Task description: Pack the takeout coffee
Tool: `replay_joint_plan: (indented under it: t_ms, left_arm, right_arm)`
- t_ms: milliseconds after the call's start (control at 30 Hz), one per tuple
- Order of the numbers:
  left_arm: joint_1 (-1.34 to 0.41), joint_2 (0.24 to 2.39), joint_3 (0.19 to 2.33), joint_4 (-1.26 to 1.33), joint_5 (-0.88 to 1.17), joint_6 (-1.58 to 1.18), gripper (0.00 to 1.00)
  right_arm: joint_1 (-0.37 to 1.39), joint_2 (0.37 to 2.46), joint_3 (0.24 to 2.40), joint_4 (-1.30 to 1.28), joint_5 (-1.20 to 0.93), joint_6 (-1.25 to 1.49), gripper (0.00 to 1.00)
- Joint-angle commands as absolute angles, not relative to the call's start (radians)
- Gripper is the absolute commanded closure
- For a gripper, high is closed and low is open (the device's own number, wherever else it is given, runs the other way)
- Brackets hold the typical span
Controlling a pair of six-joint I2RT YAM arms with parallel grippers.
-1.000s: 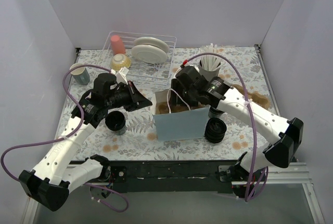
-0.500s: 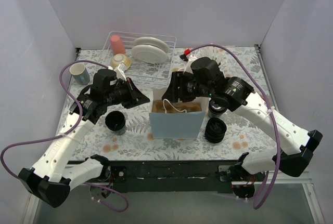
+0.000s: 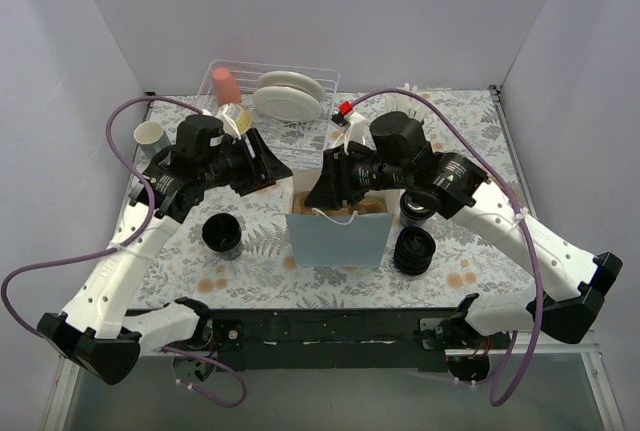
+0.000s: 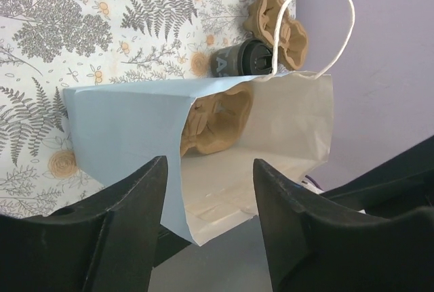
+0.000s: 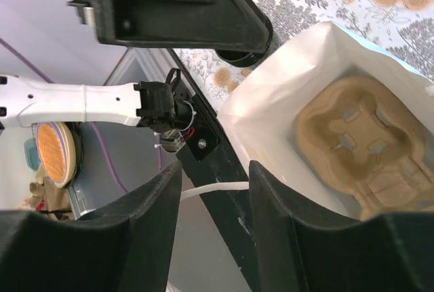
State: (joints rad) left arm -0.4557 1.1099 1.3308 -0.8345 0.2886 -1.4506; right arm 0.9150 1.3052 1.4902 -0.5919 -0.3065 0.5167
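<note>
Mug [image 3: 150, 137]: pale, upright at the far left of the floral-print table [image 3: 260, 271]. Rack [image 3: 312, 79]: white wire, at the back, holding a pink cup [image 3: 226, 84] and stacked cream plates [image 3: 288, 95]. Lidless cup [image 3: 222, 235]: black, round, upright and open-mouthed, left of the bag. Left gripper [image 4: 210, 163]: black fingers spread wide, nothing between them, held above the table just left of the bag's mouth. Bag [image 3: 338, 241]: paper, blue outside and white inside, upright at centre with its mouth open; it contained one carrier [image 5: 359, 143] of brown moulded pulp with shaped cup wells. Right gripper [image 5: 217, 170]: fingers wide apart over the bag's front rim, the white cord handle [image 5: 213, 188] passing across the gap between them, not pinched. Coffee [image 3: 413, 209]: small black cup with a shiny-rimmed black lid, standing on the table just right of the bag, outside it, partly hidden under the right arm, clear of both sets of fingers. Lids [image 3: 414, 249]: ribbed black stack, just in front of the coffee.
</note>
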Motion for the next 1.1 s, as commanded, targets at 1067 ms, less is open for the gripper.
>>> replay_joint_plan:
  t_ms: [1067]
  left_arm:
    - [-0.462, 1.175, 1.284, -0.845, 0.319, -1.453, 0.77]
  right_arm:
    - [0.937, 1.104, 1.273, -0.612, -0.227, 0.397, 0.6]
